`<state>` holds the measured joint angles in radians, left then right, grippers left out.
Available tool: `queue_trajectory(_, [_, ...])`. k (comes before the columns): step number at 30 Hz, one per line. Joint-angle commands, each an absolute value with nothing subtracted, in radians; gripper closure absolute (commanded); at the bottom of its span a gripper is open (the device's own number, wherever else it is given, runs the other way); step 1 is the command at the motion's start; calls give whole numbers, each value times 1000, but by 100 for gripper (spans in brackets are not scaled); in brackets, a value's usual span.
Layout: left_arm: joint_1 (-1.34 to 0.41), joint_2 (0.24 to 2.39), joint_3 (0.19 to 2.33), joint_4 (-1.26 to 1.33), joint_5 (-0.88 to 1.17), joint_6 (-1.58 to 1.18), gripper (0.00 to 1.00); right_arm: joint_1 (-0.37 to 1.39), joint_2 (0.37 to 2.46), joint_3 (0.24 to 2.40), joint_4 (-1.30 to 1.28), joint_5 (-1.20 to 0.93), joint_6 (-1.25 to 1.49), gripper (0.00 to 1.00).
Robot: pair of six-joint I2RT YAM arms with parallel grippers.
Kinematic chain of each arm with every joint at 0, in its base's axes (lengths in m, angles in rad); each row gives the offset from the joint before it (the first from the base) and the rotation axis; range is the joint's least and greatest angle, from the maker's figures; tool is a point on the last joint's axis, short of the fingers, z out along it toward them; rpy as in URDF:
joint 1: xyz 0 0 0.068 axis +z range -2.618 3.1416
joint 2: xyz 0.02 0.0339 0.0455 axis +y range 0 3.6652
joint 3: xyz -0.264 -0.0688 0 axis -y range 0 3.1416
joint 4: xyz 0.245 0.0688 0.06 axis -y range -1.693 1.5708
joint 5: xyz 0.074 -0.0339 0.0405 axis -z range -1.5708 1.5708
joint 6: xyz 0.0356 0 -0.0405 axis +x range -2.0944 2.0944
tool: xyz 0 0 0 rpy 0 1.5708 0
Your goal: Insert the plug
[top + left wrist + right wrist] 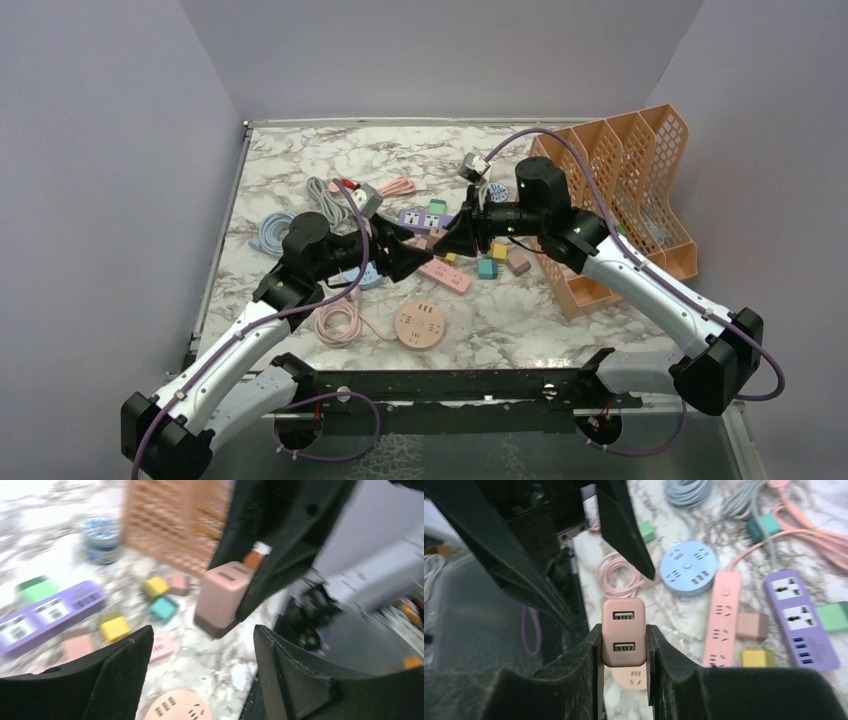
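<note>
Right gripper [624, 632], arm stretched leftward over the tabletop [290, 165], clamps a pink charger [623, 614]. Left gripper [202, 635] faces it, fingers spread wide, only a small gap between the two.

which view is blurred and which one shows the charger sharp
Left wrist: motion blur throughout, the charger and the purple strip smeared. Right wrist: sharp at the centre, the charger's two USB ports crisp. Top external: evenly lit and in focus.
</note>
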<state>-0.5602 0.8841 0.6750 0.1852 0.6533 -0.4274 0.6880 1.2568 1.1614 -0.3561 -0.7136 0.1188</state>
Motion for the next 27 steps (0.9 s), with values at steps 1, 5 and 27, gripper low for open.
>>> queue_trajectory(1, [-558,793,710,-176,152,-400,23,689,1288,1110,-142,-505,104,99])
queue_trajectory(5, [-558,675,683,-298,-76,-492,22,687,1421,1165,-124,-323,119,99])
queue_trajectory(27, [-558,491,590,-257,-100,-522,12,587,2044,1520,-20,-605,-244,99])
